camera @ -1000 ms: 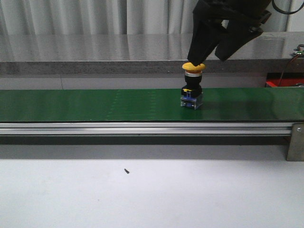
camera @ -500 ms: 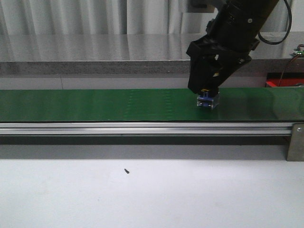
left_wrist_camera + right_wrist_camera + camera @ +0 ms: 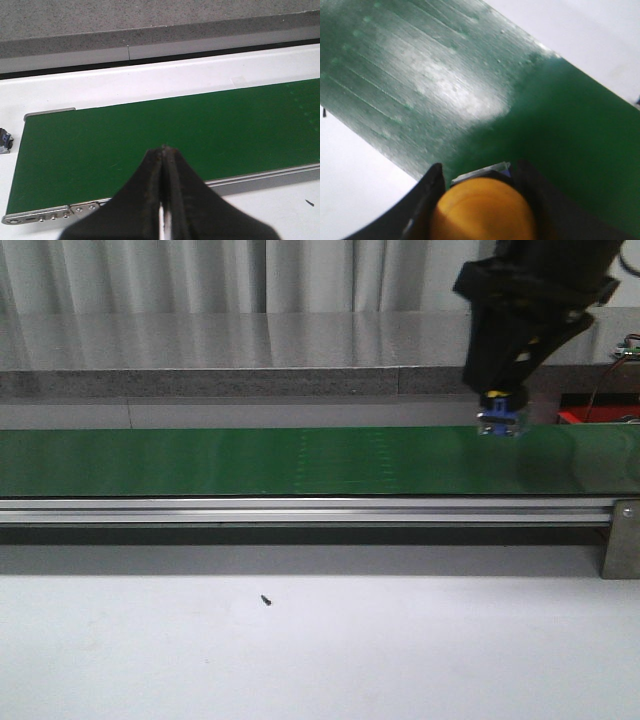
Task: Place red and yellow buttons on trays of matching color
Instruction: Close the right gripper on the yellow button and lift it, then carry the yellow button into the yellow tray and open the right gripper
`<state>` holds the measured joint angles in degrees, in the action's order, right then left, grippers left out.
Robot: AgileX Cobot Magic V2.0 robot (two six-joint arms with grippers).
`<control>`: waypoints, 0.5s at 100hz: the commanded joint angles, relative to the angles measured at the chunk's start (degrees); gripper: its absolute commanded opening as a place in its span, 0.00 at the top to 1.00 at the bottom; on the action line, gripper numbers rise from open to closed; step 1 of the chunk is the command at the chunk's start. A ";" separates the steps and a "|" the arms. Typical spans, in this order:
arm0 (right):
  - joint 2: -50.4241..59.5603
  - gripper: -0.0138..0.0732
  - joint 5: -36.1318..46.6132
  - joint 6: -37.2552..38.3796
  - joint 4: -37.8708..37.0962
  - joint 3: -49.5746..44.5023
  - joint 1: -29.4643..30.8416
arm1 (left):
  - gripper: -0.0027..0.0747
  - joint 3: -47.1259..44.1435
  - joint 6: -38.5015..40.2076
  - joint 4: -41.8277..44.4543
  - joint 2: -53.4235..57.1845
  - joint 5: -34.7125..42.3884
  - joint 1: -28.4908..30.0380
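My right gripper (image 3: pixel 500 400) is shut on the yellow button (image 3: pixel 482 210) and holds it lifted above the right part of the green conveyor belt (image 3: pixel 250 460). In the front view only the button's blue and clear base (image 3: pixel 499 420) shows below the black fingers. In the right wrist view the yellow cap fills the gap between the two fingers, with the belt (image 3: pixel 420 75) below. My left gripper (image 3: pixel 164 150) is shut and empty over the belt's left end (image 3: pixel 125 145). No red button and no tray is in view.
The belt's aluminium rail (image 3: pixel 300 508) runs along the front, with a bracket (image 3: pixel 622 538) at the right end. A red item with wires (image 3: pixel 595 412) sits at the far right behind the belt. A small dark speck (image 3: pixel 266 600) lies on the white table.
My right gripper came down over the yellow button, shut on it, and has lifted it off the belt and carried it to the right. The left gripper shows no change.
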<state>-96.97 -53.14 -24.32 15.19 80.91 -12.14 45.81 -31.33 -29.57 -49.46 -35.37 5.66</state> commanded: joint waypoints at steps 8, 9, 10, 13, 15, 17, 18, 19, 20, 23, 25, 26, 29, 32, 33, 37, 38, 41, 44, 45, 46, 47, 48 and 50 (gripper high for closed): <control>9.24 0.60 -0.52 0.19 0.73 -3.07 6.80 | 0.99 1.63 0.06 -1.89 0.47 3.40 -0.52; 9.89 0.60 -0.20 0.19 0.79 -3.79 7.46 | 0.99 1.63 0.06 -1.89 0.47 3.40 -0.52; 10.21 0.60 -0.05 0.19 0.86 -4.17 7.80 | 0.99 1.63 0.06 -1.89 0.47 3.40 -0.52; 11.58 0.60 0.67 0.19 1.03 -5.72 9.18 | 0.99 1.63 0.06 -1.89 0.47 3.40 -0.52; 12.61 0.60 1.23 0.19 1.20 -6.96 10.23 | 0.99 1.63 0.06 -1.89 0.47 3.40 -0.52; 13.66 0.60 1.80 0.19 1.49 -8.22 11.29 | 0.99 1.63 0.06 -1.89 0.47 3.40 -0.52; 14.00 0.60 1.98 0.19 1.50 -8.66 11.65 | 0.99 1.63 0.06 -1.89 0.47 3.40 -0.52; 14.67 0.60 2.15 0.19 1.69 -9.53 12.37 | 0.99 1.63 0.06 -1.89 0.47 3.40 -0.52; 15.02 0.60 2.55 0.19 1.78 -9.97 12.74 | 0.99 1.63 0.06 -1.89 0.47 3.40 -0.52; 16.33 0.60 3.19 0.19 2.19 -11.76 14.18 | 0.99 1.63 0.06 -1.89 0.47 3.40 -0.52; 17.32 0.60 3.61 0.19 2.48 -13.08 15.28 | 0.99 1.63 0.06 -1.89 0.47 3.40 -0.52; 17.94 0.60 3.76 0.19 2.62 -13.94 16.00 | 0.99 1.63 0.06 -1.89 0.47 3.40 -0.52; 19.11 0.60 4.42 0.19 2.73 -15.65 17.41 | 0.99 1.63 0.06 -1.89 0.47 3.40 -0.52; 20.13 0.60 5.00 0.19 2.66 -17.30 18.79 | 0.99 1.63 0.06 -1.89 0.47 3.40 -0.52; 20.57 0.60 5.15 0.19 2.66 -18.07 19.50 | 0.99 1.63 0.06 -1.89 0.47 3.40 -0.52; 21.48 0.60 6.09 -0.05 2.66 -19.84 21.32 | 0.99 1.63 0.06 -1.89 0.47 3.40 -0.52; 21.82 0.60 6.25 -0.05 2.66 -20.49 22.07 | 0.99 1.63 0.06 -1.89 0.47 3.40 -0.52; 22.24 0.60 6.86 -0.10 2.66 -21.69 23.64 | 0.99 1.63 0.06 -1.89 0.47 3.40 -0.52; 22.51 0.60 6.95 -0.10 2.66 -22.71 25.21 | 0.99 1.63 0.06 -1.89 0.47 3.40 -0.52; 22.62 0.60 6.95 -0.10 2.66 -23.16 25.99 | 0.99 1.63 0.06 -1.89 0.47 3.40 -0.52; 22.70 0.60 6.95 -0.10 2.66 -23.38 26.38 | 0.99 1.63 0.06 -1.89 0.47 3.40 -0.52; 22.79 0.60 6.95 -0.10 2.66 -23.85 27.13 | 0.99 1.63 0.06 -1.89 0.47 3.40 -0.52; 22.81 0.60 6.89 -0.10 2.66 -24.08 27.50 | 0.99 1.63 0.06 -1.89 0.47 3.40 -0.52; 22.89 0.60 6.89 -0.19 2.66 -24.78 28.51 | 0.99 1.63 0.06 -1.89 0.47 3.40 -0.52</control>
<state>-76.60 -49.19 -24.09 16.31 57.48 12.25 45.81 -31.33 -29.57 -49.46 -35.37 5.66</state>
